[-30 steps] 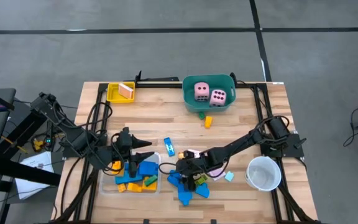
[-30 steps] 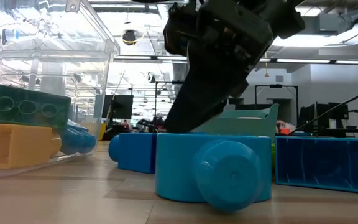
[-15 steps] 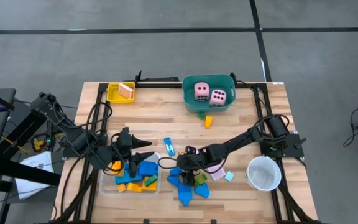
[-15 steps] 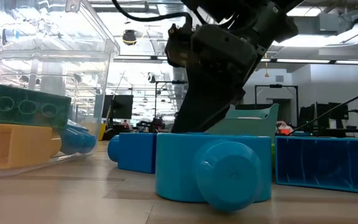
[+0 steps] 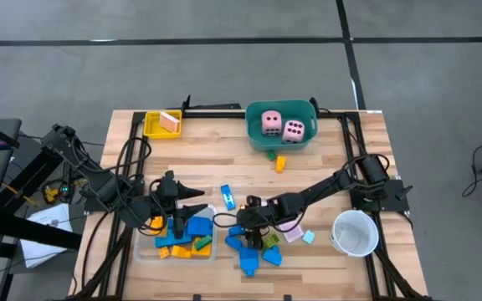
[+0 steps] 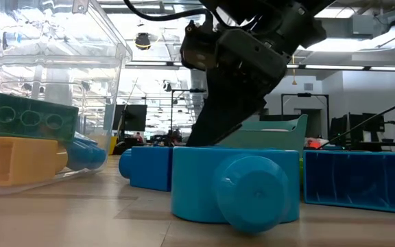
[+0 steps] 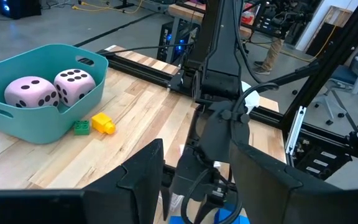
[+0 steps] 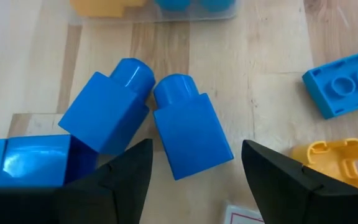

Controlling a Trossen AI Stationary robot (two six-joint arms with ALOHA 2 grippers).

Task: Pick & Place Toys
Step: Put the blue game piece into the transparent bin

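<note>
Since a second ago, the right tool (image 5: pixel 243 237) has been sliding a little toward the back of the table and is now hanging low over the pile of blue plastic building blocks (image 5: pixel 248 253) near the front edge of the wooden surface (image 5: pixel 216 155). Its two dark fingers (image 8: pixel 124 172) are spread wide and are holding nothing. Between them, in the right wrist view, two blue blocks with round knobs (image 8: pixel 189 134) are lying side by side on the wood, touching each other. A flat blue block (image 8: pixel 344 81) and a yellow-orange block (image 8: pixel 330 160) are lying close by.

The left tool (image 5: pixel 192 201) is waiting over the clear tray, with its fingers spread too. Blue and yellow-orange blocks (image 5: pixel 184 237) are sitting inside that tray.

Two pink foam dice with dark dots (image 5: pixel 281 126) are resting in the teal tub (image 5: pixel 256 138) at the back of the surface. A small yellow-orange block (image 5: pixel 280 163) and a small green block (image 5: pixel 270 155) are lying just in front of the tub. A pink-white card (image 5: pixel 171 122) is sitting in the yellow tray (image 5: pixel 151 127). A white cup (image 5: pixel 355 232) is standing near the right arm.
</note>
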